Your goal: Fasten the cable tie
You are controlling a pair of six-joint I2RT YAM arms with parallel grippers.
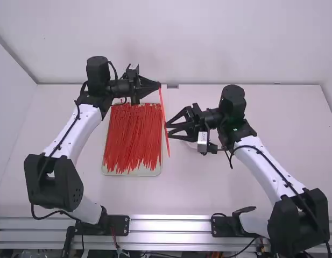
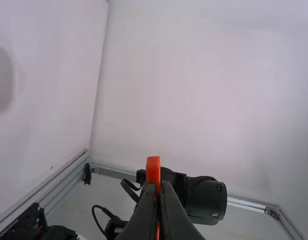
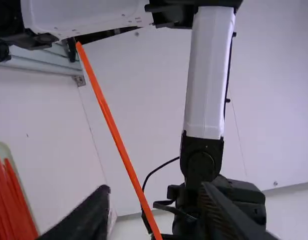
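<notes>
One orange-red cable tie (image 1: 164,121) hangs from my left gripper (image 1: 155,85), which is shut on its upper end above the far edge of the table. In the left wrist view the fingers (image 2: 150,200) pinch the tie's tip (image 2: 153,172). My right gripper (image 1: 168,130) stands open around the tie's lower half, one finger on each side, near the right edge of the pile. In the right wrist view the tie (image 3: 114,135) runs slantwise between the spread fingers (image 3: 228,215) without touching either.
A pile of several red cable ties (image 1: 133,134) lies on a pale board (image 1: 132,172) left of the middle. The left arm's white link (image 3: 208,75) stands close before the right wrist camera. The table's right half (image 1: 278,118) is bare but for a pale dish under the right gripper.
</notes>
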